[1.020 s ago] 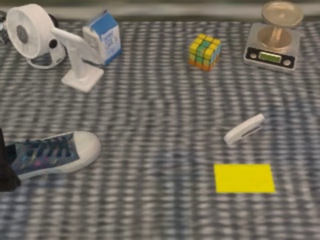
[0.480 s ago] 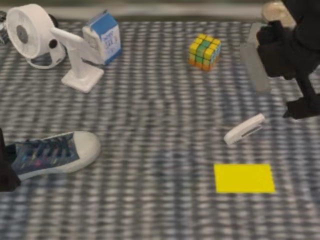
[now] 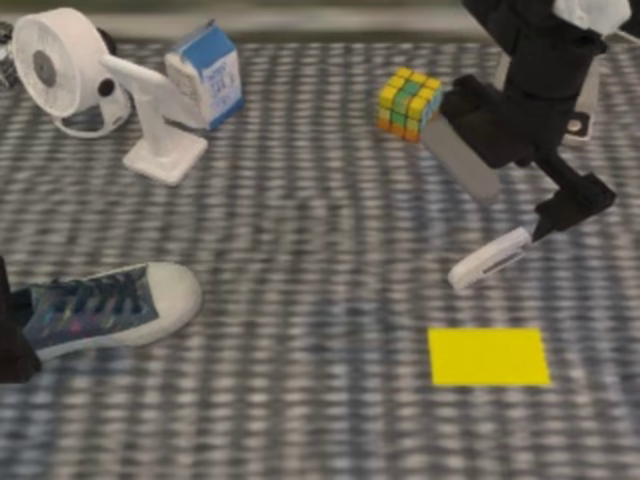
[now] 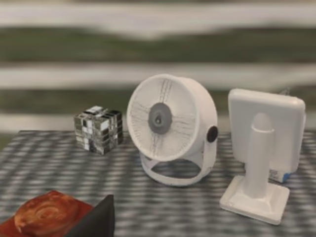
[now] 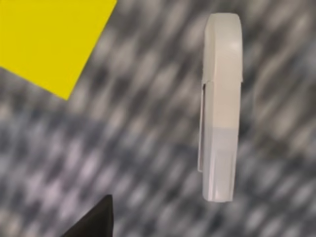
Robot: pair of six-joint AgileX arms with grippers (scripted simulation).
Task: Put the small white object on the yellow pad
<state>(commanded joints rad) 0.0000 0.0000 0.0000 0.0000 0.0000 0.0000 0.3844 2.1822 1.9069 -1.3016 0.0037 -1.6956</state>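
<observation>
The right arm [image 3: 530, 90] hides most of the scale [image 3: 585, 110] beside the puzzle cube [image 3: 409, 103].

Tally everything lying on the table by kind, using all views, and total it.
Puzzle cubes: 2, multicoloured cube and silvery cube
Fan: 1
White stand: 1
Carton: 1
Sneaker: 1
Scale: 1
Small white object: 1
Yellow pad: 1
Reddish bun-like item: 1
Total: 10

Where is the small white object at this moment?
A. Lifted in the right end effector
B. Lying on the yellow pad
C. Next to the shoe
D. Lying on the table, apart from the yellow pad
D: the small white object lies on the table, clear of the yellow pad.
</observation>
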